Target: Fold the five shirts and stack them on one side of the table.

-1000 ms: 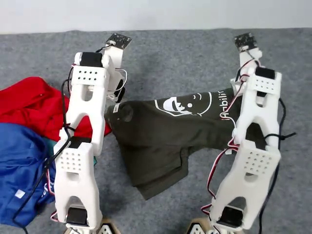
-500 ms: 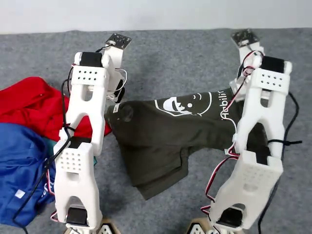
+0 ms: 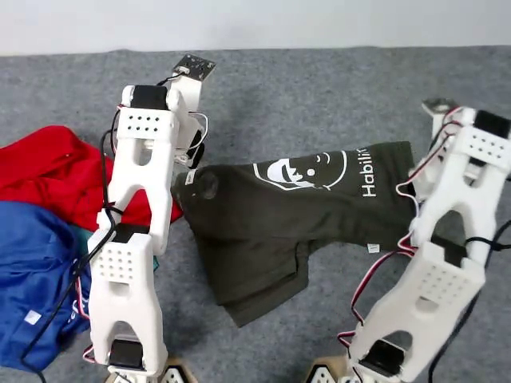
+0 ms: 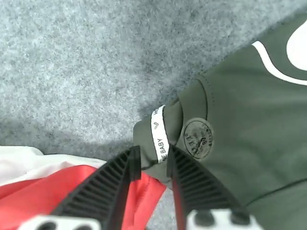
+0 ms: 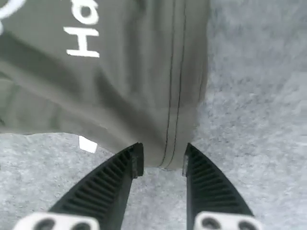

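Observation:
A dark green shirt (image 3: 271, 215) with a white print lies spread across the middle of the grey table (image 3: 303, 88). My left gripper (image 4: 153, 160) is part open over its collar (image 4: 168, 139), by the white label, at the shirt's left end (image 3: 192, 177). My right gripper (image 5: 162, 160) is part open at the hem corner of the shirt (image 5: 144, 86) at its right end, under the right arm (image 3: 463, 183). One lower part of the shirt is folded and bunched toward the front (image 3: 255, 279).
A red shirt (image 3: 48, 171) and a blue shirt (image 3: 32, 255) lie crumpled in a heap at the table's left side, the red one touching the left arm (image 3: 136, 199). A bit of red cloth (image 4: 57, 191) lies beside the left fingers. Bare table stretches behind the green shirt.
The right arm has swung to the right, uncovering the shirt's right part and its white lettering. The left arm and the heap of shirts have stayed put.

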You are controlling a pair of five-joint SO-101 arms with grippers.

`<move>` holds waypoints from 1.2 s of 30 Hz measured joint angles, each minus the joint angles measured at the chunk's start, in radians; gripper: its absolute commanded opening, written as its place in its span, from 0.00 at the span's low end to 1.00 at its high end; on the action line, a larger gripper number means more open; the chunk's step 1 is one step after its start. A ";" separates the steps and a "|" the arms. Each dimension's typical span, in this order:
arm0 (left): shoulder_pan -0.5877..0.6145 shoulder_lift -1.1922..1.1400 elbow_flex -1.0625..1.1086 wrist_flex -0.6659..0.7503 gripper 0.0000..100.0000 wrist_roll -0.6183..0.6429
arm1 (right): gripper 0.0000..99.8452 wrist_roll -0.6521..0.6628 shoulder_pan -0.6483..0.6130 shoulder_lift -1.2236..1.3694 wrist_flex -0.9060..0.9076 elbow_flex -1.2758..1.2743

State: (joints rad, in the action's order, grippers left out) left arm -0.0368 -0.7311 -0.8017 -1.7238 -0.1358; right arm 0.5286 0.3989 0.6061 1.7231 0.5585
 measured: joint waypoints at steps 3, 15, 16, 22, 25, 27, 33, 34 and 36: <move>-0.020 0.002 0.003 0.000 0.11 0.000 | 0.14 -0.021 0.009 0.041 0.008 0.000; -0.068 0.267 0.338 0.000 0.11 0.000 | 0.14 -0.031 0.035 0.150 -0.009 0.000; -0.058 0.273 0.348 0.000 0.11 0.000 | 0.14 -0.031 0.035 0.170 -0.018 0.000; -0.038 0.292 0.364 0.000 0.11 0.000 | 0.13 -0.048 0.035 0.204 -0.052 0.000; -0.038 0.292 0.364 0.000 0.11 0.000 | 0.09 -0.049 0.035 0.204 -0.055 0.000; -0.038 0.292 0.364 0.000 0.11 0.000 | 0.06 -0.049 0.037 0.204 -0.057 0.000; -0.038 0.292 0.364 0.000 0.11 0.000 | 0.01 -0.017 0.038 0.206 -0.069 0.000; -0.038 0.292 0.364 0.000 0.11 0.000 | 0.01 -0.009 0.037 0.204 -0.069 0.000; -0.038 0.292 0.364 0.000 0.11 0.000 | 0.01 0.008 0.037 0.190 -0.069 0.000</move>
State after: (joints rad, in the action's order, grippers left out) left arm -0.0752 -0.4396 -0.4381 -1.7238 -0.1358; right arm 0.5363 0.4358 0.7963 1.6540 0.5585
